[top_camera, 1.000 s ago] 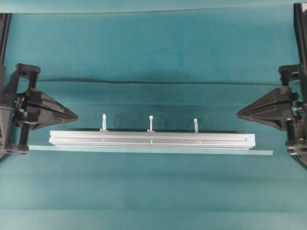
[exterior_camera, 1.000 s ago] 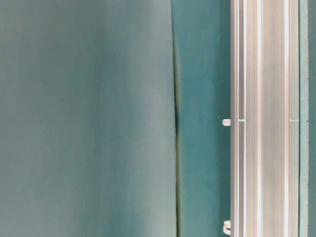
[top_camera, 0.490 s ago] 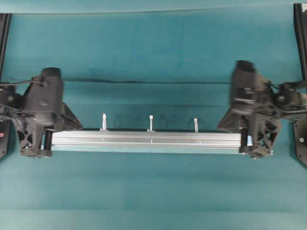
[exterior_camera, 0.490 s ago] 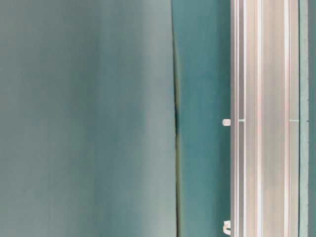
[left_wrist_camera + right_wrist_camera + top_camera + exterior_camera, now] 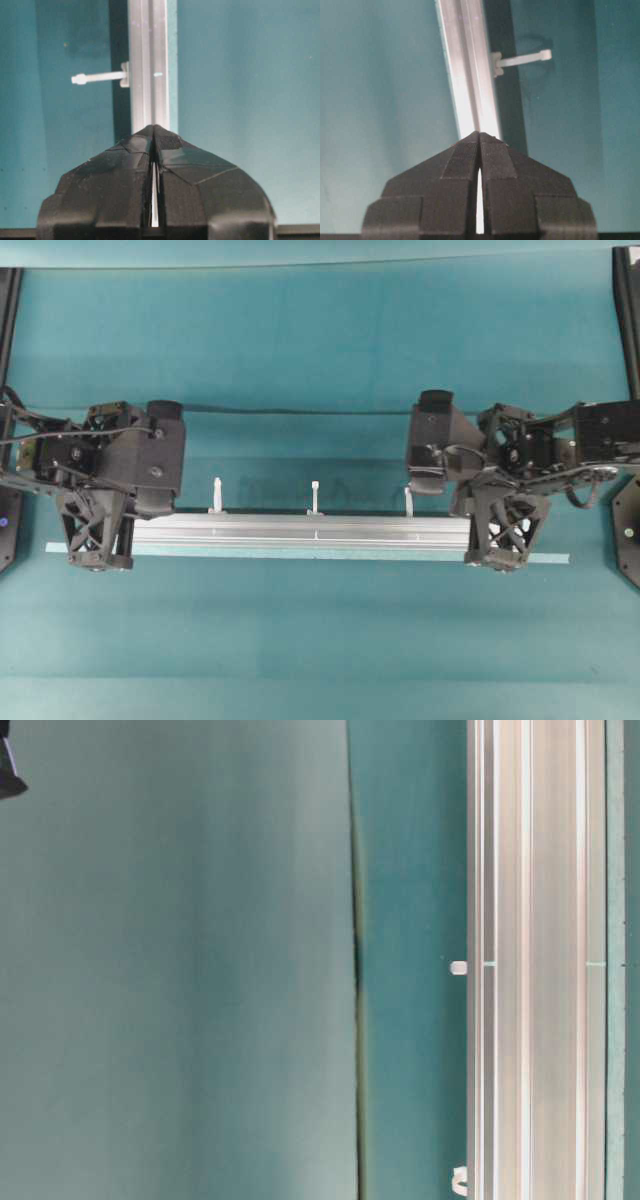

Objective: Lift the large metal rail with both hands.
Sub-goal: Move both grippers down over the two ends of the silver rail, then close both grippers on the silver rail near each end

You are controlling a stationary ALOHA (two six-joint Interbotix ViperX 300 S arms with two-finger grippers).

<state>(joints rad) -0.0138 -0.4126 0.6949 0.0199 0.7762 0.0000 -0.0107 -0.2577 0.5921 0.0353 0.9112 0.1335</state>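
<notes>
Both grippers poised over the ends of the large metal rail, which lies lengthwise across the teal table.

From overhead, the left gripper covers the rail's left end and the right gripper its right end, with three white pegs standing along the far edge and a thin pale strip showing beyond the right end — but finger contact is hidden there. The wrist views supply it: each pair of fingers is pressed together at the tips, pointing along the rail, gripping nothing. The table-level view shows only the rail's grooved side and two pegs — no fingers.
</notes>
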